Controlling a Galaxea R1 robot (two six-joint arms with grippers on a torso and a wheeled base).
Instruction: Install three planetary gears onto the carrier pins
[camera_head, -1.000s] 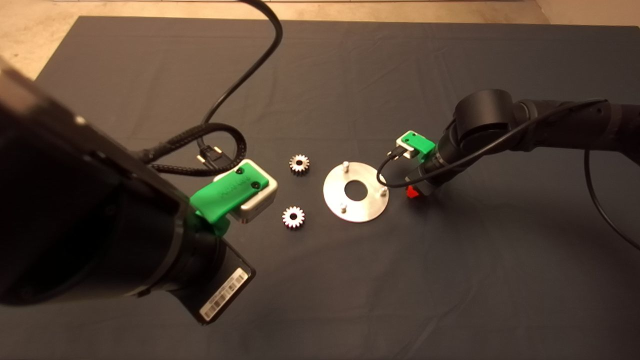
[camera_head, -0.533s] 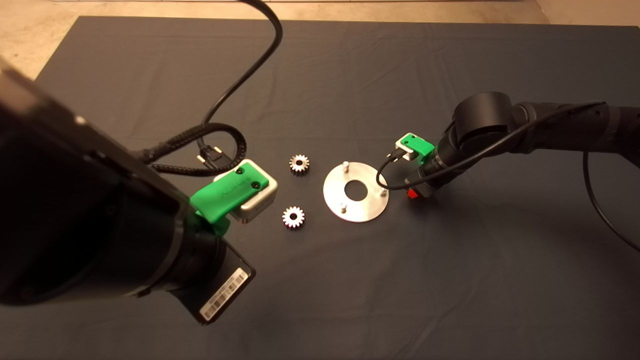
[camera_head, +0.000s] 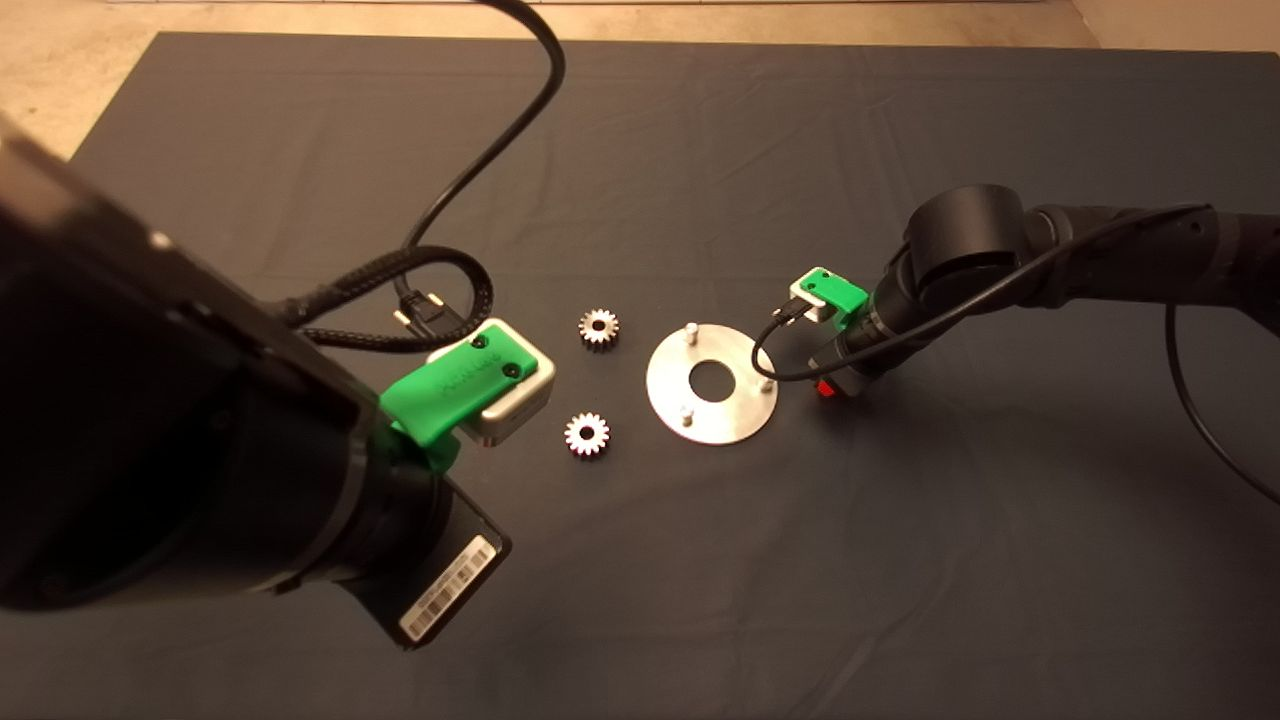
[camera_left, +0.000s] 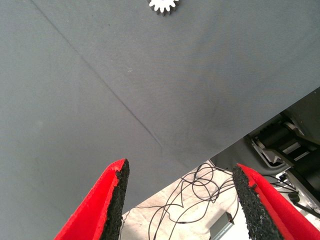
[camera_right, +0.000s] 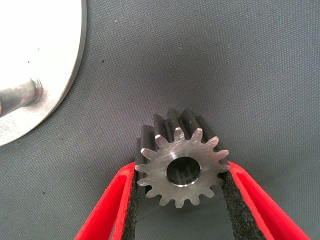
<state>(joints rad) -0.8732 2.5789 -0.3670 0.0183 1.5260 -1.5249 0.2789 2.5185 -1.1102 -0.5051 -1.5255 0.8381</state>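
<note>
The round silver disc lies mid-mat with three carrier pins standing bare on it. Two planetary gears lie flat to its left, one farther back and one nearer. My right gripper sits low, just off the disc's right edge. In the right wrist view this gripper is shut on a third planetary gear, pads pressing its teeth on both sides, with the disc's rim and one pin close by. My left gripper hangs open over bare mat, a gear ahead of it.
The left arm's big black body and green-and-silver wrist camera cover the mat's left part, with black cables looping behind. The left wrist view shows the mat's edge, with loose wires on the floor beyond.
The right arm has shifted very slightly, and less of its red finger shows in the head view. The left arm, the disc and the two loose gears have not moved.
</note>
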